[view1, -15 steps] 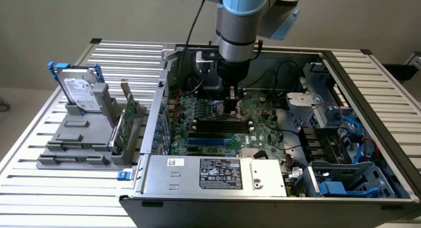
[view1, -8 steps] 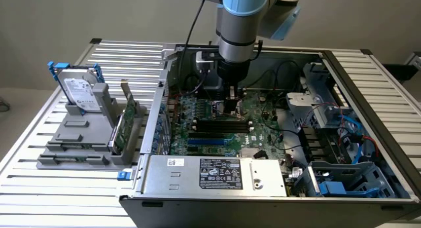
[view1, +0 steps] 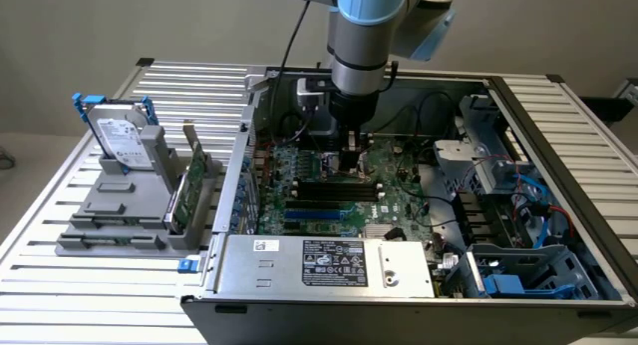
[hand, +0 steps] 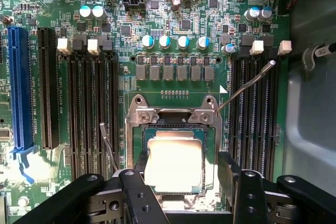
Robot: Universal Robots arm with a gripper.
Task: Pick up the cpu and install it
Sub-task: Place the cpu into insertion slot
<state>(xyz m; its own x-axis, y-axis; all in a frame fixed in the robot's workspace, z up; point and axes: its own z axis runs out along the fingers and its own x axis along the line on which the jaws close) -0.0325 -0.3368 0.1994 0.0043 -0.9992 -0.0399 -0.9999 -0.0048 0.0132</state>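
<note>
Nearest the lens, the claw (hand: 184,158) straddles the cpu (hand: 173,163). Its two dark fingers (hand: 143,163) stand wide, one at each of two opposite edges of the chip, closed on nothing. Whether either pad touches an edge cannot be told.

One cpu is present. It lies flat, metal top upward, inside the square metal-framed socket (hand: 137,115) of the motherboard (hand: 131,85), so it appears placed in its seat rather than carried. Two thin wire levers (hand: 247,83), one on each side of the socket, stand swung off the frame, probably so the seat is unlocked for the chip.

Flanking the socket are two banks of four black memory slots (hand: 94,108). Beyond one bank run one black expansion slot (hand: 47,87) and one blue slot (hand: 18,87). Four teal-topped capacitors (hand: 165,41) and six grey square coils (hand: 168,72) line the board past the socket.

Exterior view: one arm (view1: 364,31) descends vertically into the open computer case (view1: 513,110), a posture suited to meeting the board squarely. Beside the case on the slatted surface (view1: 90,285), one hard drive (view1: 125,140) stands upright in a grey holder (view1: 115,210), clear of the work.
</note>
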